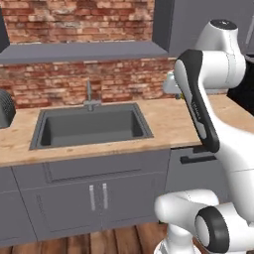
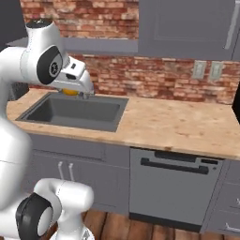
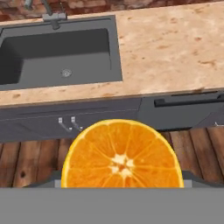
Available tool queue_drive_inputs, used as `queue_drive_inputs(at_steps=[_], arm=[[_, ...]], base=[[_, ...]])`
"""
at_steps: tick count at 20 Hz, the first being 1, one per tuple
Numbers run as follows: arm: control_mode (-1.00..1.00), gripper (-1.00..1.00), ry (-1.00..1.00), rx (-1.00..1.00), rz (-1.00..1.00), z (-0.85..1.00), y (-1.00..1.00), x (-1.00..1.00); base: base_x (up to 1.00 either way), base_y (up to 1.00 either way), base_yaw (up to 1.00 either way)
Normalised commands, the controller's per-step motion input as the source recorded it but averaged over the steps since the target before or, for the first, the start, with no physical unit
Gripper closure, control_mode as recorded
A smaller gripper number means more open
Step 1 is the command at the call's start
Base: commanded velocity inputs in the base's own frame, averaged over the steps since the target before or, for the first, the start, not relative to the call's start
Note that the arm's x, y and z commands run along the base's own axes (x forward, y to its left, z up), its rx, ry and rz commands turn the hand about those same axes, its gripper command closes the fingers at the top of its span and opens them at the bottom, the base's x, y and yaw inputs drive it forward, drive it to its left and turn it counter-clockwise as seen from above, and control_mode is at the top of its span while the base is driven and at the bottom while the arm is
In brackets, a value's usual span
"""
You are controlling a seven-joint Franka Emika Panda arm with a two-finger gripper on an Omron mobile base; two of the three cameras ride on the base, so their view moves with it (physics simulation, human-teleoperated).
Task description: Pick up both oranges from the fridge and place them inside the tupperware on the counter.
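**Orange in transit, drop-off not yet made**

Orange (image 3: pixel 122 155) number one sits right at the gripper (image 2: pixel 75 90), seen cut-face-on in the hand view, where it covers the lower middle of the picture just above where the fingertips would rise. From the right base view a sliver of bright orange peeks out under the white hand, so I judge the gripper to be clenched around this fruit and carrying it. The fingers themselves are hidden behind the fruit, so how wide they stand cannot be read.

As for progress: one orange is lifted and on its way, which I take to be the carry leg of the task. No tupperware and no fridge appear ahead of the base, and I cannot say from this moment whether this is the first fruit or the second. The placing step is certainly still to come for this one.

The arm is folded high. Its upper joint rises near the top of both base views, the forearm slants down, and the hand hangs at about chest height of the robot, over the floor in front of the cabinets. The hand camera looks down and forward across the wood floor to the counter (image 3: pixel 175 52) and the dark sink (image 3: pixel 57 52). The faucet (image 1: pixel 89 96) stands behind the basin against the brick wall.
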Motion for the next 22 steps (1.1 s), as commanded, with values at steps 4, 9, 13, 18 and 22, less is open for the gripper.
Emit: queue_drive_inputs(at_steps=[4, 9, 13, 18, 22], arm=[[1.00, 1.00, 0.00, 0.00, 0.00, 0.00, 0.00, 0.00], [1.00, 1.00, 0.00, 0.00, 0.00, 0.00, 0.00, 0.00], [1.00, 1.00, 0.00, 0.00, 0.00, 0.00, 0.00, 0.00], [1.00, 1.00, 0.00, 0.00, 0.00, 0.00, 0.00, 0.00], [1.00, 1.00, 0.00, 0.00, 0.00, 0.00, 0.00, 0.00]], base=[[0.01, 1.00, 0.01], [0.10, 1.00, 0.00], [0.18, 1.00, 0.00], [0.32, 1.00, 0.00], [0.48, 1.00, 0.00]])
